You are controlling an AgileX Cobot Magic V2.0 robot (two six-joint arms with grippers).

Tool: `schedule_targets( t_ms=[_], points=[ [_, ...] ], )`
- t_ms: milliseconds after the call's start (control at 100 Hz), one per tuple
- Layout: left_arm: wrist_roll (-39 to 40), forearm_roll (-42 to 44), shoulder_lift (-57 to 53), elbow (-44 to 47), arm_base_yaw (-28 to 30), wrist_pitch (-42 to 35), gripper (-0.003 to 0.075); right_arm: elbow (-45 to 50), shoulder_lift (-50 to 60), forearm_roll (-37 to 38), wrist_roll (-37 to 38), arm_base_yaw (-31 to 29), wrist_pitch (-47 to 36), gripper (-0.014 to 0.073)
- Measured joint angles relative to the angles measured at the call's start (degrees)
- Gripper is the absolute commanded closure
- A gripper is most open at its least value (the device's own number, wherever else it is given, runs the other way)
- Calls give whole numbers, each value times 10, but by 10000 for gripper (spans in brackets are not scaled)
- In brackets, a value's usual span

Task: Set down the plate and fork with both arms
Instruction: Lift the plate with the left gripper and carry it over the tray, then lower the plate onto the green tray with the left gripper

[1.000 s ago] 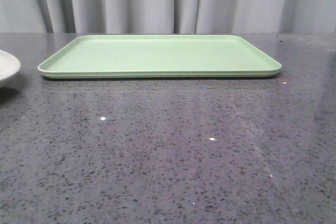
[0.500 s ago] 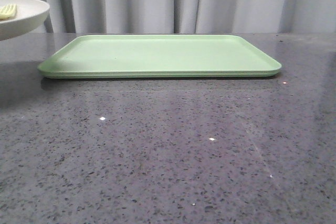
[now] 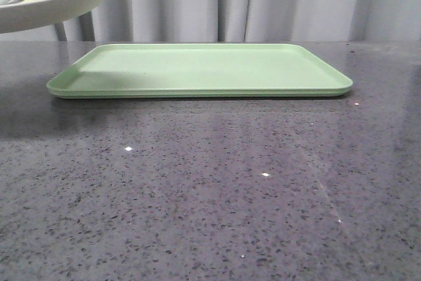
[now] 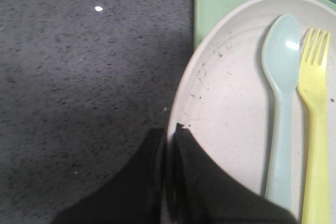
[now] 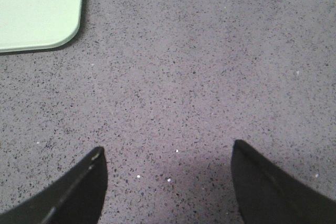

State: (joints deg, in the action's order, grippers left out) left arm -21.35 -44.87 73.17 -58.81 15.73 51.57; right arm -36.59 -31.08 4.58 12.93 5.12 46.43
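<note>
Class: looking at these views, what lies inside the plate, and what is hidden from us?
Inside the plate lie a pale blue spoon and a yellow fork, side by side. Their handle ends run out of frame, and the left gripper covers part of the rim.

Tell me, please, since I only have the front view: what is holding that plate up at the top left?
Observer: The left gripper is shut on the plate at its rim.
Operator: Thank you. What lies beside the fork?
Observer: A pale blue spoon lies alongside the yellow fork, both lengthwise in the plate.
Operator: And the right arm?
Observer: The right gripper is open and empty over bare table, off the tray corner.
</note>
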Motion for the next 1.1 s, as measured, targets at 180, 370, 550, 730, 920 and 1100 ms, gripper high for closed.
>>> schedule_targets(
  t_ms=[180,370,550,730,920,1100],
  points=[
    [9,-12,55,-42,-66,-15,741,0,0,0,0,0,0,85],
    [47,-14,109,-95,-146,-62,741,0,0,0,0,0,0,85],
    [83,-18,157,-139,-214,-114,741,0,0,0,0,0,0,85],
    [101,-20,209,-164,-256,-141,741,0,0,0,0,0,1,85],
    [121,-20,257,-178,-280,-170,741,0,0,0,0,0,5,85],
    [146,-4,282,-178,-293,-204,741,0,-1,0,0,0,5,85]
  ],
)
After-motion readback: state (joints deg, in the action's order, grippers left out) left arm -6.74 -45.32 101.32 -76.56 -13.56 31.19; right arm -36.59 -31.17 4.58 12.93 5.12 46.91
